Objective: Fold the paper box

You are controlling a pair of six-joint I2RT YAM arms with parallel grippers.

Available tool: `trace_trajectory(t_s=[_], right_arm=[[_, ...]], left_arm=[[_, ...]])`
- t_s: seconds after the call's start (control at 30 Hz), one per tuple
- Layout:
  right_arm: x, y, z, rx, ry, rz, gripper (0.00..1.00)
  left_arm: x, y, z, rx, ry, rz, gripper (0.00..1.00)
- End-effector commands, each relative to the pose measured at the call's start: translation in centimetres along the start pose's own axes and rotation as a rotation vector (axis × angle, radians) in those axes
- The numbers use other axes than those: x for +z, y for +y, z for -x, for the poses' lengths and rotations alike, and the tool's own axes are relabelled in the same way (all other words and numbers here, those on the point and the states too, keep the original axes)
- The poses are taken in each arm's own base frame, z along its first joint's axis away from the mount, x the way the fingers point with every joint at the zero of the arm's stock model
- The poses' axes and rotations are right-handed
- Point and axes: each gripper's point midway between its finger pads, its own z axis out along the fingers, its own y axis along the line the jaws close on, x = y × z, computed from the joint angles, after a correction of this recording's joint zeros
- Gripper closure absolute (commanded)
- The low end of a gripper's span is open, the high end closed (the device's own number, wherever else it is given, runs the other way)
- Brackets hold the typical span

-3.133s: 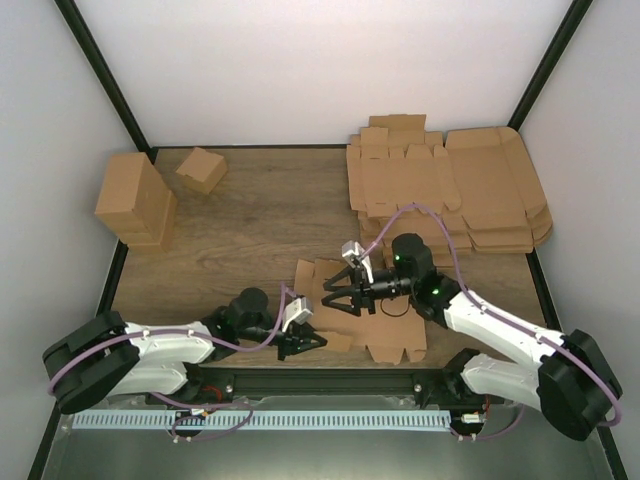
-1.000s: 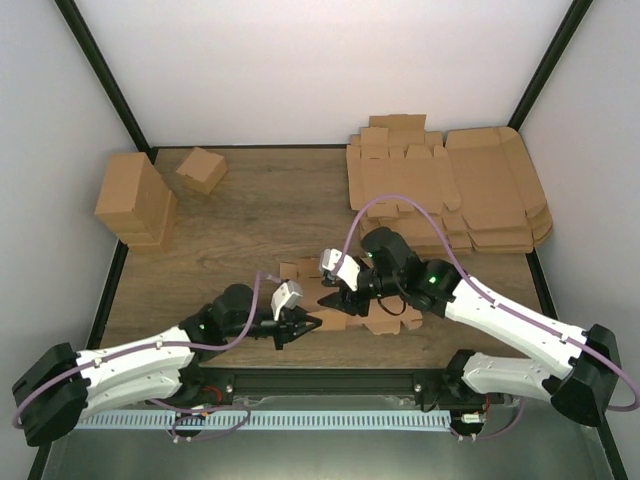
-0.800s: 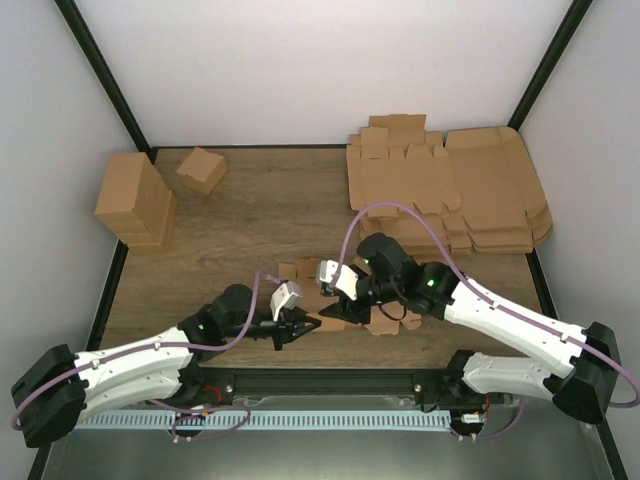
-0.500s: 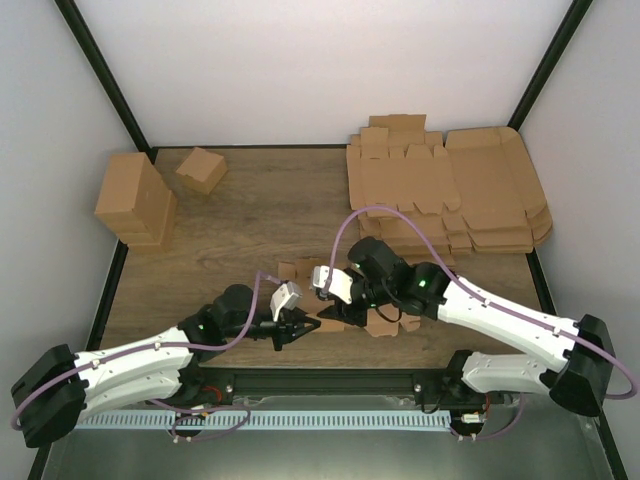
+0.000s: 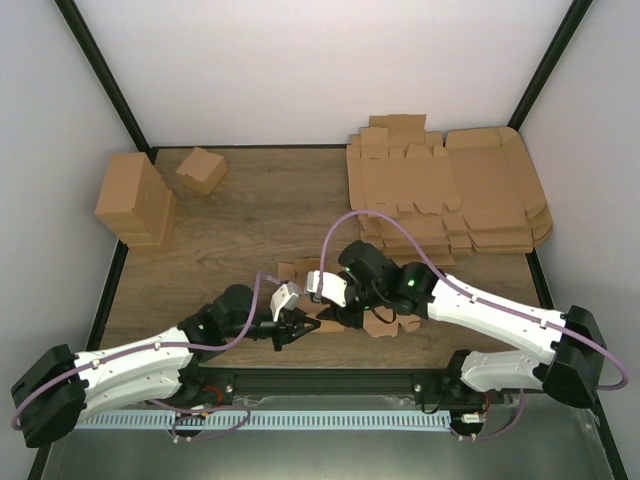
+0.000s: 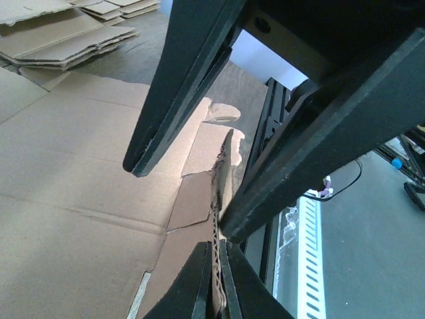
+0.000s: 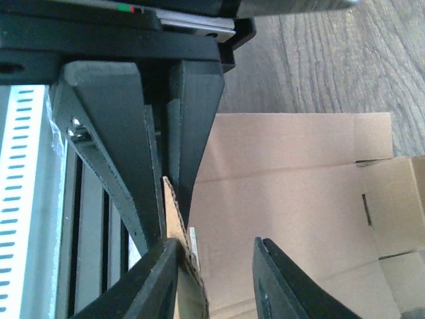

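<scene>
Left gripper: fingers clamped together on a raised flap edge of the paper box.
Right gripper: fingers apart, 1 just beside that flap; the sheet lies flat at the table's near edge, mid-width.

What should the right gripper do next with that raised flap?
Probably close the right gripper on the raised flap of the paper box. Its fingers straddle the flap's edge without clamping it, while the shut left gripper pinches that same edge just beside them. A second grip would likely steady the fold.
</scene>
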Motion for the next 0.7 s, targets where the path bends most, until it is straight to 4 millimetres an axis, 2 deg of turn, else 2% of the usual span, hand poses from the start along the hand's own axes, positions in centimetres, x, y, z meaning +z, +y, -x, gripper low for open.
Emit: trace_trajectory(t_s=[0.0, 0.1, 0.3, 0.37, 0.57, 0.67], right_arm=[[-0.8, -1.6, 1.5, -0.022, -0.013, -0.094, 0.7], [-1.4, -2.6, 2.1, -0.03, -0.035, -0.159, 0.75], [-2.4, -2.9, 3.2, -0.044, -0.09, -0.189, 0.9], [-2.5, -3.1, 3.1, -0.038, -0.086, -0.203, 0.91], [-2.8, -3.8, 2.9, -0.024, -0.074, -0.245, 0.91], [-3.2, -2.3, 3.4, -0.051, -0.111, -0.179, 0.79]], left_arm=[[-0.1, -0.8, 1.3, 0.037, -0.029, -0.022, 0.96], [-0.1, -0.9, 1.2, 0.037, -0.026, -0.026, 0.96], [0.0, -0.9, 1.1, 0.037, -0.024, -0.031, 0.96], [0.0, -0.9, 1.1, 0.037, -0.022, -0.034, 0.96], [0.0, -0.9, 1.0, 0.036, -0.021, -0.033, 0.96], [0.0, -0.9, 1.0, 0.037, -0.021, -0.03, 0.96]])
